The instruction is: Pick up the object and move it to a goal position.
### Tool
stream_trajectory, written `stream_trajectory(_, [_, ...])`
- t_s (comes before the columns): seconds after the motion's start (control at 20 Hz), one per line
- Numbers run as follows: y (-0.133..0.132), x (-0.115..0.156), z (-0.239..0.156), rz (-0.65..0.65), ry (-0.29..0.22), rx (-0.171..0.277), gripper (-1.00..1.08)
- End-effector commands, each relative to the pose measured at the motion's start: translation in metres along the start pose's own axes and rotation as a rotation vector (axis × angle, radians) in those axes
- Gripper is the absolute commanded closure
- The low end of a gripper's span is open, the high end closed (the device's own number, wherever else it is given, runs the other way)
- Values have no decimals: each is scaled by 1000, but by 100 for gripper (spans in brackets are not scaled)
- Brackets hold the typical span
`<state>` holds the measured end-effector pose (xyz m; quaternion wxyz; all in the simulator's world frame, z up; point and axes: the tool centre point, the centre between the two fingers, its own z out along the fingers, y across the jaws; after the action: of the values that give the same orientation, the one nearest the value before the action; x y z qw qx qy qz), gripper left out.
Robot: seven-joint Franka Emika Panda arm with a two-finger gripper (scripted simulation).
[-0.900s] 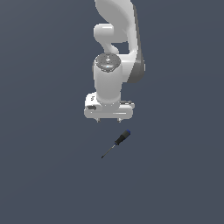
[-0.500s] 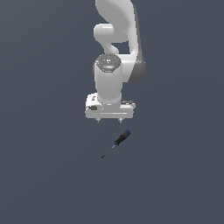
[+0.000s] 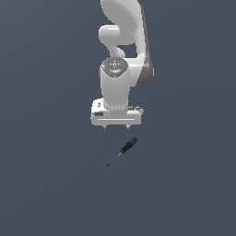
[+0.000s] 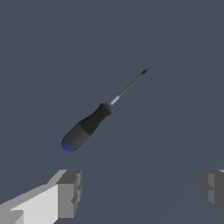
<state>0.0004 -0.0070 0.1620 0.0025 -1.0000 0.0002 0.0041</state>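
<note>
One screwdriver point(image 3: 123, 150) lies on the tabletop point(image 3: 50, 175); it has one black handle, one blue end cap and one thin shaft. One arm point(image 3: 120, 60) carries one claw point(image 3: 116, 127); two fingers point(image 4: 69, 192) show in the wrist view.

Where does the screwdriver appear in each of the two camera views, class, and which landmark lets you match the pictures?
Exterior view: the screwdriver lies on the dark floor just below the gripper, blue cap toward the arm.
Wrist view: the screwdriver lies diagonally mid-picture, beyond the fingertips, not between them.
Shared landmark: its blue end cap, the end nearest the gripper in both.
</note>
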Motion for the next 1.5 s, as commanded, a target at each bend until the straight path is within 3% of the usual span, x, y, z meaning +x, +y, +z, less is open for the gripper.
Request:
stream_trajectory(0.0, [0,1,1,7,0,0,-92])
stream_trajectory(0.6, [-6,12,18,159,0,4,-92])
stream_trajectory(1.45, [-23,41,69,586,4,3,-92])
